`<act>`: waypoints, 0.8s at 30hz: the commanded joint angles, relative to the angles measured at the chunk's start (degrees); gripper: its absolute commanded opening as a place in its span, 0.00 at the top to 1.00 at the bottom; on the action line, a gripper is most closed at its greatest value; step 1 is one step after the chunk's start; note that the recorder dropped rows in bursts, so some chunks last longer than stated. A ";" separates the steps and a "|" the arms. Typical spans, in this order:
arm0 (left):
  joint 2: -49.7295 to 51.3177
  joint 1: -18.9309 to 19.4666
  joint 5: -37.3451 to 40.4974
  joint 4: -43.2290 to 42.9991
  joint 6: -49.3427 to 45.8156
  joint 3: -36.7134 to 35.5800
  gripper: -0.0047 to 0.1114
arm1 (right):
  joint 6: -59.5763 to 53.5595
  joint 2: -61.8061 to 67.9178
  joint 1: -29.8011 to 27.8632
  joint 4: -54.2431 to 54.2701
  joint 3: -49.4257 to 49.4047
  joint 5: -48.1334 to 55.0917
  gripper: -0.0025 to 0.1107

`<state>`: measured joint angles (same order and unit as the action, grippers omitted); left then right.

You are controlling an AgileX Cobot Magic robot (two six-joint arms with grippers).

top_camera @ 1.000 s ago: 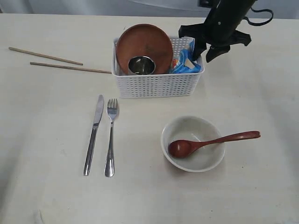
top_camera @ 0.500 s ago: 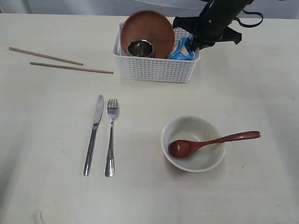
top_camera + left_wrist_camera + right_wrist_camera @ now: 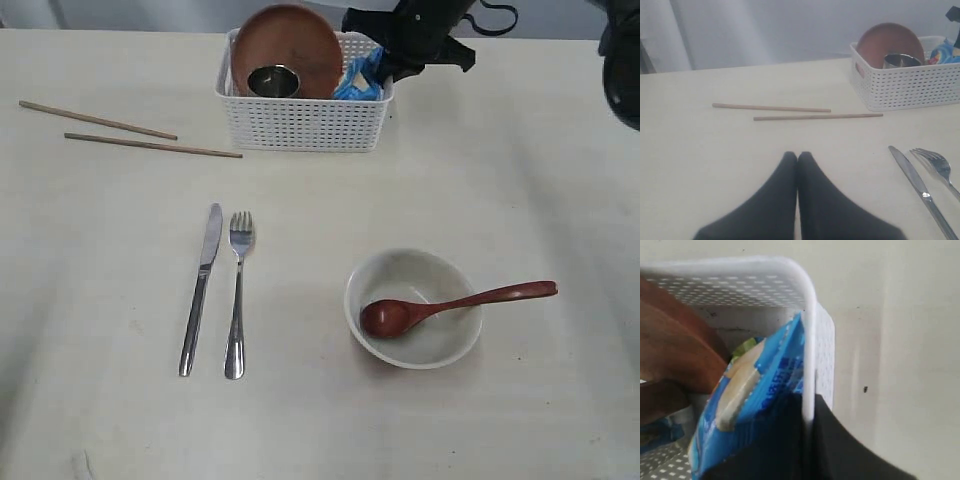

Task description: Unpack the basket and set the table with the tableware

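The white basket (image 3: 305, 122) stands at the table's far edge, holding the brown plate (image 3: 287, 48) on edge, the steel cup (image 3: 272, 80) and a blue snack packet (image 3: 360, 80). My right gripper (image 3: 392, 68) is shut on the basket's right wall (image 3: 810, 340), one finger inside by the packet (image 3: 760, 385), one outside. The knife (image 3: 201, 288) and fork (image 3: 237, 294) lie side by side at front left. The off-white bowl (image 3: 425, 275) holds the wooden spoon (image 3: 450, 303). Two chopsticks (image 3: 150, 145) lie at left. My left gripper (image 3: 797, 155) is shut and empty over the table (image 3: 715, 145).
The right arm's dark body (image 3: 420, 25) hangs over the basket's far right corner. Another dark shape (image 3: 622, 60) shows at the right edge of the exterior view. A grey wall (image 3: 765, 30) runs behind the table's far edge.
The basket has slid away toward the table's far edge and to the left, dragged by my right gripper on its wall. The other tableware has stayed put.
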<state>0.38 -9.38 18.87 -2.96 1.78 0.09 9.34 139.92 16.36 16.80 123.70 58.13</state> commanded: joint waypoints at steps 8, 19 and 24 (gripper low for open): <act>-0.38 0.15 -0.46 0.12 -0.01 -0.09 0.96 | 1.77 0.06 0.41 -5.61 16.70 11.83 0.53; -0.38 0.15 -0.46 0.12 -0.01 -0.09 0.96 | -3.09 -1.64 11.35 -1.39 18.22 11.83 0.71; -0.38 0.15 -0.46 0.12 -0.01 -0.09 0.96 | -2.27 0.26 16.37 -9.57 16.77 11.83 0.64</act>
<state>0.38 -9.38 18.87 -2.96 1.78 0.09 7.05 139.34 31.48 12.65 141.08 69.59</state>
